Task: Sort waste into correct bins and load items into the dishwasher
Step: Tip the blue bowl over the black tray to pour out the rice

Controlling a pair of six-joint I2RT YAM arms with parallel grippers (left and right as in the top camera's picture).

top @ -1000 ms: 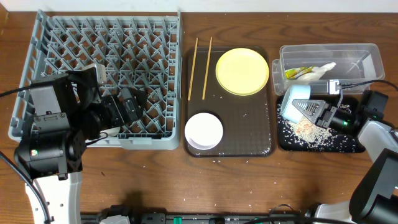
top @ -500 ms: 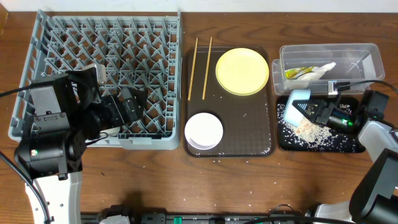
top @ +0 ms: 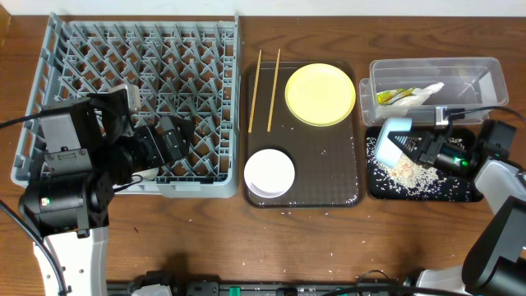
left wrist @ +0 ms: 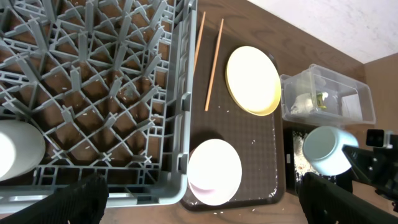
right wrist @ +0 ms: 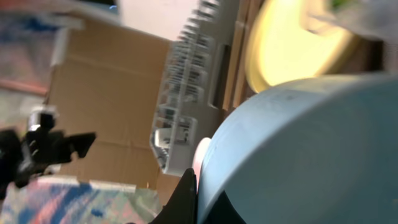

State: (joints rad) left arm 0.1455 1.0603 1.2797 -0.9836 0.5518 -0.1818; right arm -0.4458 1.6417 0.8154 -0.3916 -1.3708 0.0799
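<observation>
My right gripper (top: 421, 149) is shut on the rim of the light blue bowl (top: 393, 136), holding it tipped on its side over the black tray (top: 465, 186). A heap of rice (top: 404, 170) lies on the tray below the bowl. In the right wrist view the bowl (right wrist: 311, 143) fills the lower right of the frame, its wall pinched by my right gripper (right wrist: 202, 200). The clear tub (top: 485, 82) holds the napkin (top: 429, 92) and the wrapper (top: 393, 96). My left gripper (top: 168, 140) hangs open over the front of the grey dish rack (top: 140, 45), with a white cup (left wrist: 17, 149) in the rack.
On the brown serving tray (top: 329, 177) lie the yellow plate (top: 320, 94), a white bowl (top: 269, 173) and two chopsticks (top: 265, 79). Stray rice grains dot the serving tray and the table in front of it. The left wrist view shows the plate (left wrist: 252, 81) and white bowl (left wrist: 214, 171).
The right gripper has shifted slightly right and turned the blue bowl a little more over the black tray. The left arm has not moved.
</observation>
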